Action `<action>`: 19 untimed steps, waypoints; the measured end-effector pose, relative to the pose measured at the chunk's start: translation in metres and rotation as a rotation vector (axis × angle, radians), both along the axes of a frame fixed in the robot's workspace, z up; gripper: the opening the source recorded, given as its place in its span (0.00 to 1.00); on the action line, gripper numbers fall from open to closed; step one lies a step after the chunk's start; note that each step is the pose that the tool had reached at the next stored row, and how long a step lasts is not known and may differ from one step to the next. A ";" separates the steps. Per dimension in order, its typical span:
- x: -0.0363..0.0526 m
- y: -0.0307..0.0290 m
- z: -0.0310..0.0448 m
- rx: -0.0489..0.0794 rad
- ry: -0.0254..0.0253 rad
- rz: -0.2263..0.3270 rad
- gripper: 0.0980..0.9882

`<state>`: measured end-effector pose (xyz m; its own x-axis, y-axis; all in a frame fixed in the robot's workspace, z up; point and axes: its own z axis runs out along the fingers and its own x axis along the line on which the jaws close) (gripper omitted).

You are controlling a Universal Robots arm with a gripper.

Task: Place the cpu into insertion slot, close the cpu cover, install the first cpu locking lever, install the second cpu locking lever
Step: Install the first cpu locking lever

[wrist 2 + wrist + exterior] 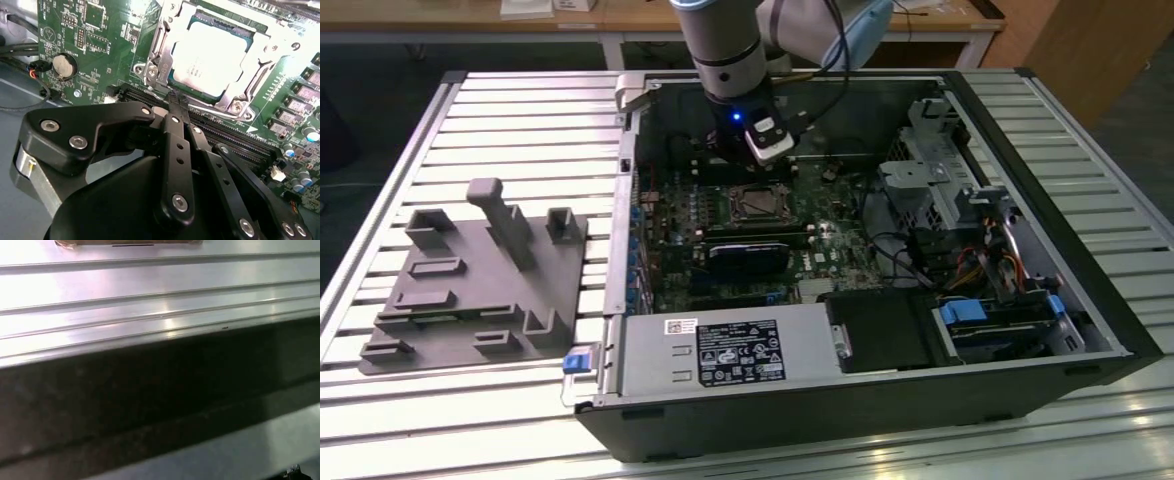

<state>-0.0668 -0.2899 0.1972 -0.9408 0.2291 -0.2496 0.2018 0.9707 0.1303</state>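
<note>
The cpu point(210, 56) lies flat in the insertion slot point(754, 203), its pale metal face up. The silver cpu cover point(162, 47) is down around it, framing the chip on all sides. My gripper point(177, 101) hangs just above the board at the socket's edge, beside the cover's screw corner. Its black fingers point(175, 145) meet at the tips, shut, and I see nothing between them. In the exterior view the gripper point(757, 165) is over the board just behind the socket. The locking levers lie down along the socket's edges.
The open computer case point(1067, 300) lies on a slatted aluminium table point(520, 120). Long black memory slots point(225, 135) run close under the fingers. A black card point(750, 258), power supply point(720, 355), drive cage point(934, 170) and cables surround the socket. A grey fixture point(467, 280) sits at the exterior view's left.
</note>
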 end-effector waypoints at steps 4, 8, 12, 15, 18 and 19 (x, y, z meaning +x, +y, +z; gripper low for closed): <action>-0.0002 0.0000 -0.0019 -0.012 -0.0082 0.000 0.01; -0.0008 0.0000 -0.0043 -0.016 -0.0143 -0.001 0.01; -0.0011 -0.0001 -0.0061 -0.017 -0.0185 -0.001 0.01; -0.0010 0.0000 -0.0068 -0.017 -0.0208 -0.001 0.01; -0.0009 0.0001 -0.0070 -0.016 -0.0217 -0.001 0.01; -0.0009 0.0001 -0.0069 -0.016 -0.0215 -0.001 0.01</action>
<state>-0.0677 -0.2898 0.1903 -0.9350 0.2256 -0.2735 0.1999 0.9726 0.1189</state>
